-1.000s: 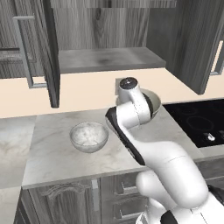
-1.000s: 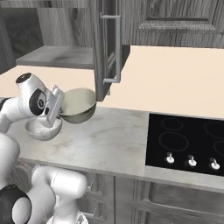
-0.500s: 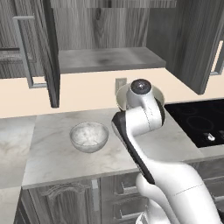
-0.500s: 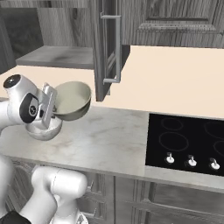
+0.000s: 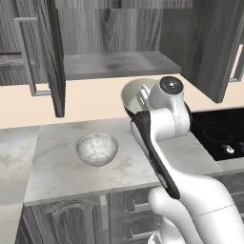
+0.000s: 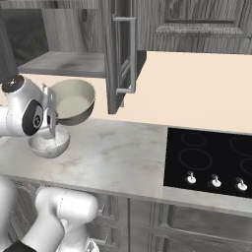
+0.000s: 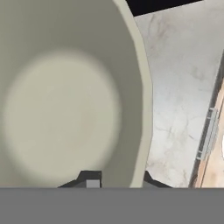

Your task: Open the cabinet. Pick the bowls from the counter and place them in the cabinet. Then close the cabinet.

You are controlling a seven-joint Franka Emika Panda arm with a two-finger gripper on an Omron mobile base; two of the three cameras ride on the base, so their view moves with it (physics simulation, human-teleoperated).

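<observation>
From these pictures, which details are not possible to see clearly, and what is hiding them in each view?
- Left base view: the gripper's fingers, hidden behind the arm; the held cream bowl is half covered too.
- Right base view: the marble bowl on the counter is partly behind the wrist.
- Hand view: the cream bowl's outside pattern is unseen, only its blurred inside faces the camera.
- Cabinet: its upper part is cut off by the top edge.

Raised above counter height, arm [image 5: 159, 143] bent sharply at the elbow, forearm climbing steeply to the wrist. Gripper [image 6: 50, 117] turned sideways, jaws nearly closed, pinching the rim of the cream bowl [image 6: 74, 102] and holding it tilted in the air. One fingertip [image 7: 89, 179] inside the rim, the other outside.
</observation>
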